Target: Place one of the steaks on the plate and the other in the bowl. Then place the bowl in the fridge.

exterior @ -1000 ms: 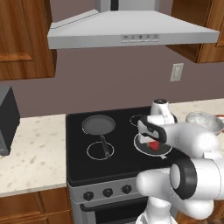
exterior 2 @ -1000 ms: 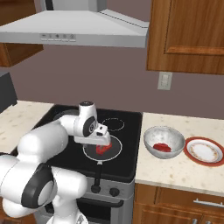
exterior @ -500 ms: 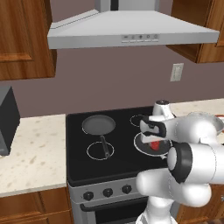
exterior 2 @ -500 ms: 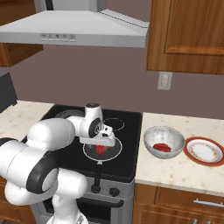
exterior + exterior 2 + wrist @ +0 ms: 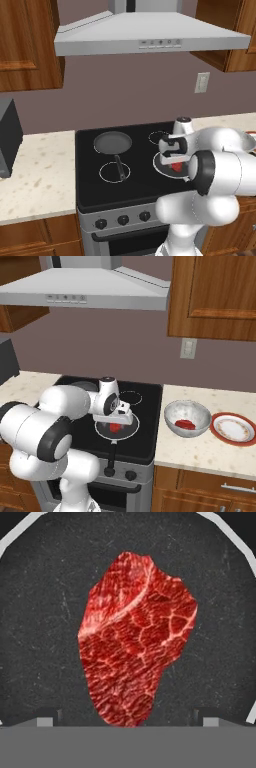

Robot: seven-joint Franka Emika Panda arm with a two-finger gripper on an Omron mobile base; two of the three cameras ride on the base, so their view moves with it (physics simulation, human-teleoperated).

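The gripper (image 5: 116,423) hangs low over a dark frying pan (image 5: 102,429) on the front right burner of the black stove (image 5: 90,185), pointing straight down at a steak (image 5: 135,642) that lies flat in the pan. In the hand view the two fingers (image 5: 46,719) show as small tips far apart, one on each side of the meat's lower end — released, nothing between them. From the left base view the robot's own arm hides most of this pan, and just a sliver of red (image 5: 177,167) peeks out. The other steak (image 5: 185,424) sits in the bowl (image 5: 174,415) on the bench (image 5: 200,451), just beside the plate (image 5: 223,435), whose right edge is cut off. A second pan (image 5: 113,142) rests on the back left burner
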